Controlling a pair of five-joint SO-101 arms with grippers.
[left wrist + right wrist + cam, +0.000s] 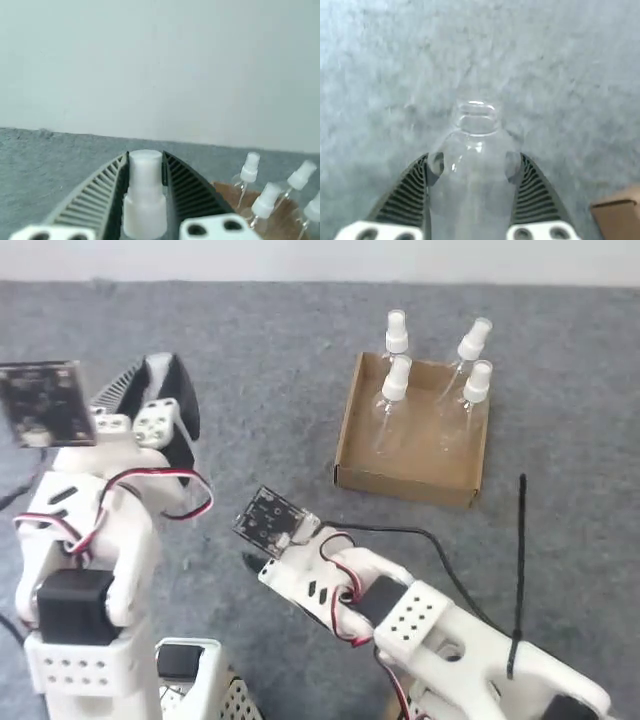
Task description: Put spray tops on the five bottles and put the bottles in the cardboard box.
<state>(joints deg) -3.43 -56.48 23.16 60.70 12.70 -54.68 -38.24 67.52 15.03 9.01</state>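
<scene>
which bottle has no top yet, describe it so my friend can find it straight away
Start from the cardboard box, where four bottles stand with white spray tops. The fifth bottle is outside the box, held in the right gripper. Unlike the others, its clear neck is open, with no white top on it.

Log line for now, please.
left gripper: shut on spray top | right gripper: shut on uncapped bottle | cardboard box: four capped bottles inside

A grey carpeted table (270, 390) bears the cardboard box (405, 483).
</scene>
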